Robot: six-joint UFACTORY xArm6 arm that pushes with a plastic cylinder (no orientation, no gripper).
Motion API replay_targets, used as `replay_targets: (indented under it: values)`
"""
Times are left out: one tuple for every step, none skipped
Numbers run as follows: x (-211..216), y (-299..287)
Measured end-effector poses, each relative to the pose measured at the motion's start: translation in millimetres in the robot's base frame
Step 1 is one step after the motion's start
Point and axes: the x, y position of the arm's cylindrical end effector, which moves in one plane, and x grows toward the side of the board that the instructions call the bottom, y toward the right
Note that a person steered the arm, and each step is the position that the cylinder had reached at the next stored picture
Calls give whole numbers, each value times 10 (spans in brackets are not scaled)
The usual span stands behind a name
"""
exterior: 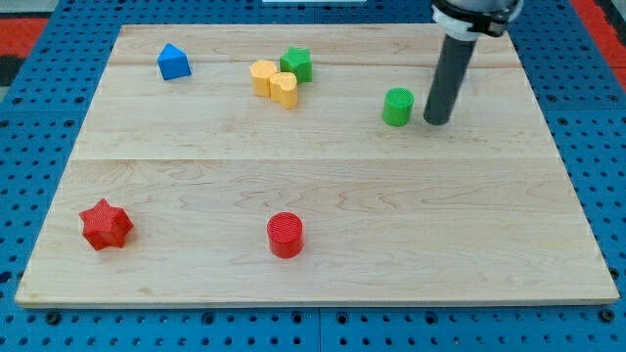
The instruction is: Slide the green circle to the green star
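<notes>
Wooden bench (323, 196) on a blue pegboard base (39, 108), pale planks, seen from the front. Green circle (397, 107) stands upright in the upper right part of the bench. My tip (436, 121) is just beside it on the view's right, a small gap showing, not touching. Rod rises straight up and out of the view's top edge. No jaws on this arm, so nothing is gripped.

Green star (296, 64) sits well to the view's left of the circle, near the top edge. Touching or nearly touching its lower left side are two yellow blocks (273, 82), packed together, shapes hard to tell. Blue block (173, 62), house-like, farther left along the top. Red star (106, 224) at bottom left. Red circle (285, 235) at bottom centre, well apart from everything.
</notes>
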Motion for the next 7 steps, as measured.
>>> replay_targets:
  values:
    - [-158, -661]
    - [-183, -1145]
    - [-335, -1188]
    - [-317, -1161]
    - [-317, -1161]
    - [-317, -1161]
    - [-317, -1161]
